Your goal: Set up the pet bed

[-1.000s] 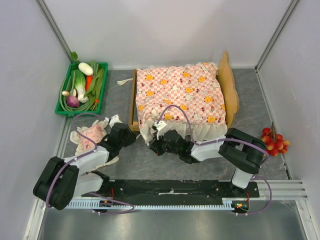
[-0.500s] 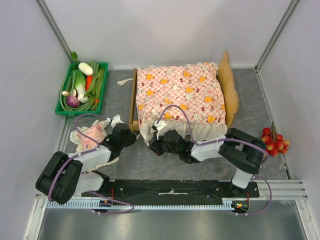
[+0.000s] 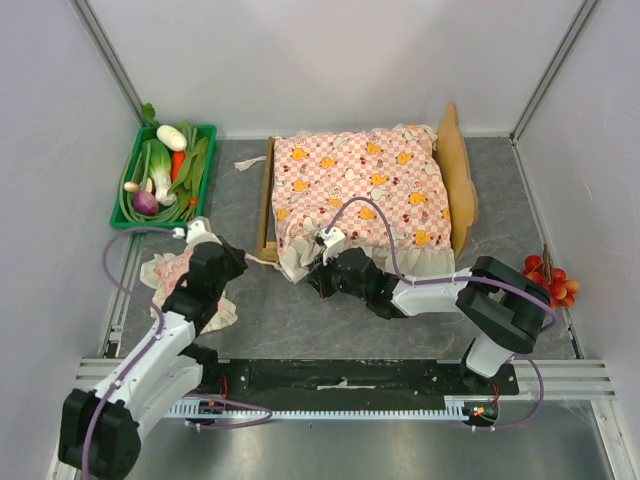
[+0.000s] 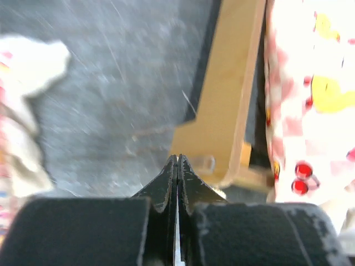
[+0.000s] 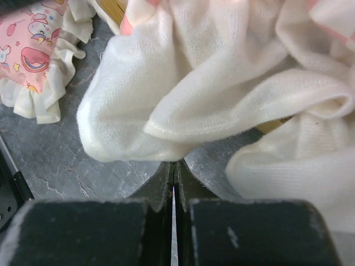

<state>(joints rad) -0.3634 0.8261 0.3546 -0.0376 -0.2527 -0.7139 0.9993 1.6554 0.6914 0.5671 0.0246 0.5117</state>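
Wood frame of the pet bed [image 3: 461, 185], lying toward twelve o'clock, looks stiff and light; its bare footboard [image 3: 266, 200] at nine o'clock offers a hold. Both left gripper [image 4: 177, 162] and right gripper [image 5: 173, 164] are pinched closed, the left on a thin white tie, the right on the white cloth at the bed's corner.

From the bed [image 3: 267, 200], bare table [image 3: 290, 325] runs at 6 o'clock to the arm bases. The right arm [image 3: 430, 293] lies across its right half. The right gripper [image 3: 318, 279], closed, is against the mattress [image 3: 360, 185] frill [image 5: 183, 83] that hangs over the near rail. At 8 o'clock the pillow [image 3: 168, 272] leaves a narrow lane to the bed's corner; the closed left gripper [image 3: 238, 262] fills it. At 9 to 10 o'clock an open gap separates bed and vegetable tray [image 3: 124, 216]. At 3 o'clock, past the headboard [image 3: 461, 170], the table is open. Fruit [image 3: 548, 282] sits at 4 o'clock by the wall [image 3: 600, 200].
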